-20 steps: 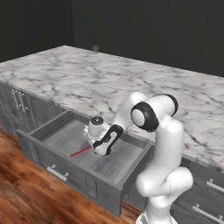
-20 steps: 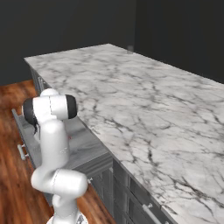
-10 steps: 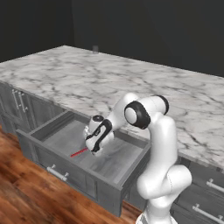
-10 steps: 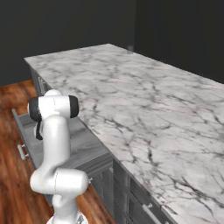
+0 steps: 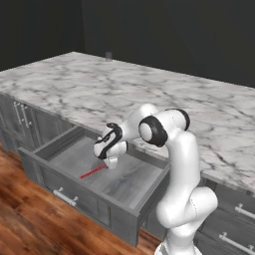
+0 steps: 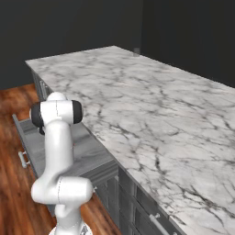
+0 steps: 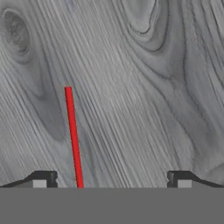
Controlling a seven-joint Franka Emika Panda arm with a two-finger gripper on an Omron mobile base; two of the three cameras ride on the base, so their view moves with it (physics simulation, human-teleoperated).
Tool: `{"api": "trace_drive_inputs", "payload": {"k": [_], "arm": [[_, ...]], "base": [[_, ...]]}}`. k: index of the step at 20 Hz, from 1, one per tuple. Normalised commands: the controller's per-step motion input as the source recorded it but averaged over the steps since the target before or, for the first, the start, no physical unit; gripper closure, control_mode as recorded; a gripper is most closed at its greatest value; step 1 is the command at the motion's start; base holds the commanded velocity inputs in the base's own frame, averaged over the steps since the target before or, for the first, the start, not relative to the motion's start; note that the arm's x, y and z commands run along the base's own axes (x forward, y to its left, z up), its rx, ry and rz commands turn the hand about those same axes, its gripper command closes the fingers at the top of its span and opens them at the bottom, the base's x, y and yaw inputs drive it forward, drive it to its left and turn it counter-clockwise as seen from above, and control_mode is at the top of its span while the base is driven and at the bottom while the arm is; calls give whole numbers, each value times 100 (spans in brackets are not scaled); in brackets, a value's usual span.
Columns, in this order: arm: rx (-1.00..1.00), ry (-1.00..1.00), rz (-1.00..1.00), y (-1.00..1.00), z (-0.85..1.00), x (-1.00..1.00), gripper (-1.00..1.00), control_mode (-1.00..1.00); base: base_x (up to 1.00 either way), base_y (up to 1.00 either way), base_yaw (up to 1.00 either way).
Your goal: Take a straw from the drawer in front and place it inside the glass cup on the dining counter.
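The drawer (image 5: 99,182) is already open and my gripper (image 5: 110,162) hangs inside it, jaws spread wide, empty. The straw (image 5: 93,172) lies flat on the drawer floor just beside my fingertips, ungrasped. Grasping, lifting and carrying it to the cup are all left.

In the hand view the straw (image 7: 73,135) runs off behind the bottom band, its near end hidden. In the left base view the tool (image 5: 110,162) covers the straw's far end. In the right base view the arm blocks much of the drawer (image 6: 87,151). A small blurred object (image 5: 108,55) at the tabletop's (image 5: 124,94) far edge is too small to identify.
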Motion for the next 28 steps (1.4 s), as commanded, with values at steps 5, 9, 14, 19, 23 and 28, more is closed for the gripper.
{"api": "trace_drive_inputs", "payload": {"k": [5,9,14,19,23,28], "arm": [[0,3,0,12,0,0,-100,-100],[0,2,0,4,-9,0,-100,-100],[0,0,0,0,-25,0,-100,-100],[0,0,0,3,-28,2,-100,-100],[0,0,0,15,-6,19,-100,-100],[0,0,0,16,0,35,-100,-100]], "base": [[0,0,0],[0,0,0],[0,0,0],[0,0,0],[0,0,0],[0,0,0]]}}
